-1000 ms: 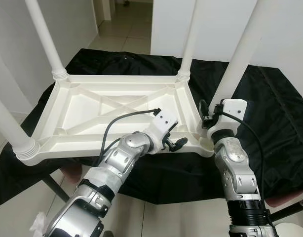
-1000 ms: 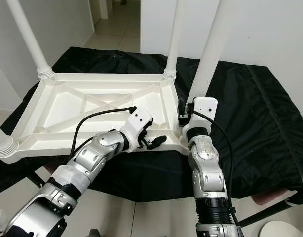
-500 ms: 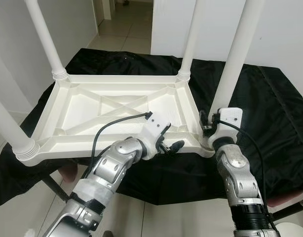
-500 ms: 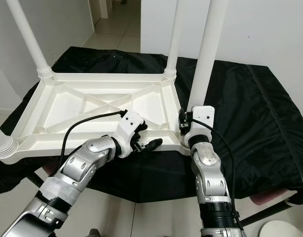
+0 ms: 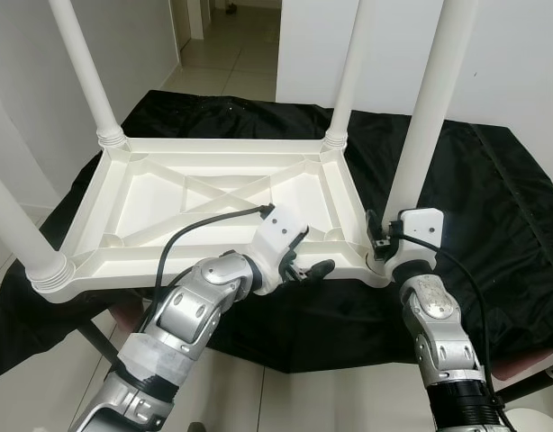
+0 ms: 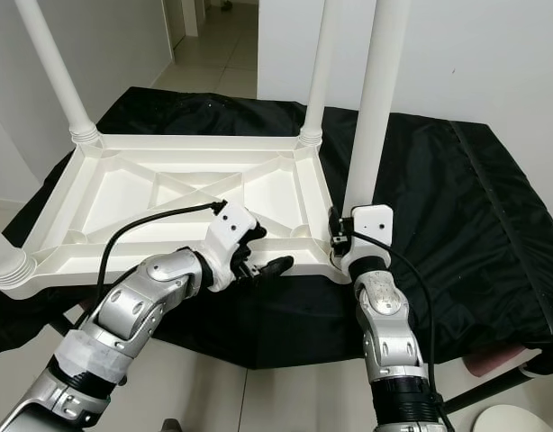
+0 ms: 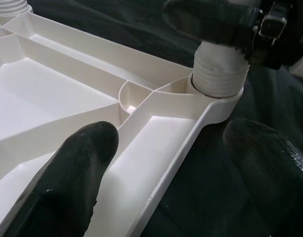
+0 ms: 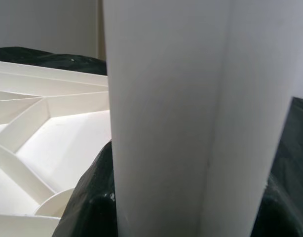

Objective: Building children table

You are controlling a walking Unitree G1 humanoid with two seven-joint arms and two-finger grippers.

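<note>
At the tabletop's [image 5: 213,193] near rim, left tool [image 5: 305,267] gapes; right tool [image 5: 377,241] clamps leg [image 5: 430,108].

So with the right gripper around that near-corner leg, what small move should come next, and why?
Probably twist the leg further with the right gripper, which clasps its base at the tabletop's corner socket. The left gripper, open, straddles the near rim and could brace it.

White table [image 5: 213,193], black cloth [image 5: 493,198]
</note>
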